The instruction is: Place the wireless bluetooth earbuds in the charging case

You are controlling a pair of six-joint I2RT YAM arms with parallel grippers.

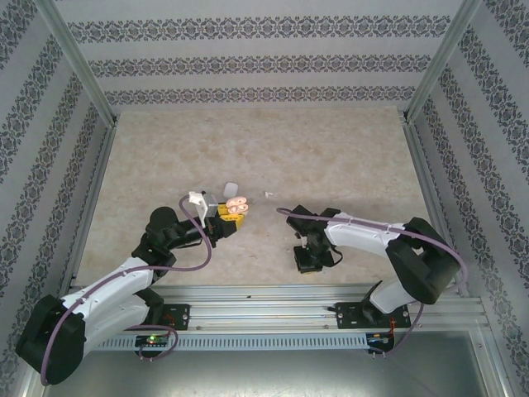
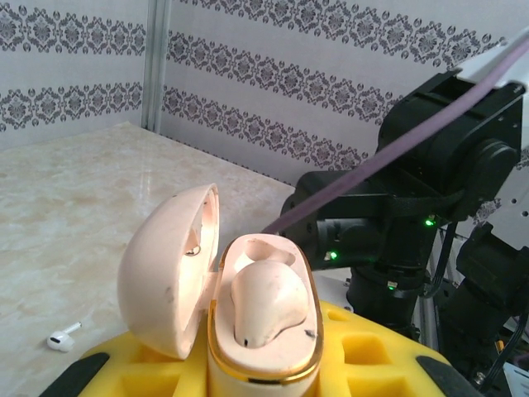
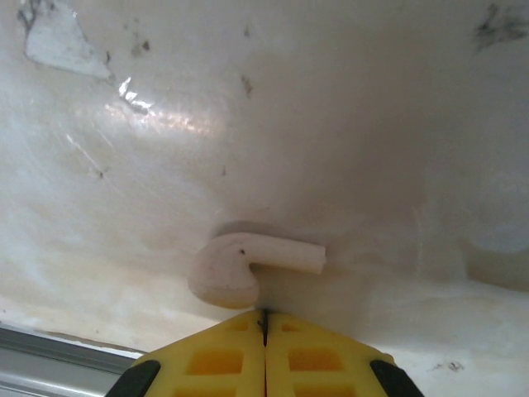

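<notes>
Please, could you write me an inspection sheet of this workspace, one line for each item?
Surface: pale marbled table, dark specks near the right gripper.
Job's things: charging case open, lid up; first earbud lying just ahead of the right gripper; second earbud in the charging case.
Clutter: white earbud and white rounded case on the table.
Grippers: left gripper shut on the charging case; right gripper shut, empty.
Cables: purple cable along each arm.
Surroundings: patterned walls, metal frame.

Charging case [image 2: 169, 281]: lower body sunk between yellow pads of left pincer [image 2: 264, 376], cut by bottom edge. Right pincer [image 3: 264, 331]: pad bases off frame; whether tips touch the near earbud [image 3: 248, 269], unclear. Loose earbud [image 1: 269, 193] on tabletop [image 1: 347, 157]: overhead a speck, shape unreadable.
</notes>
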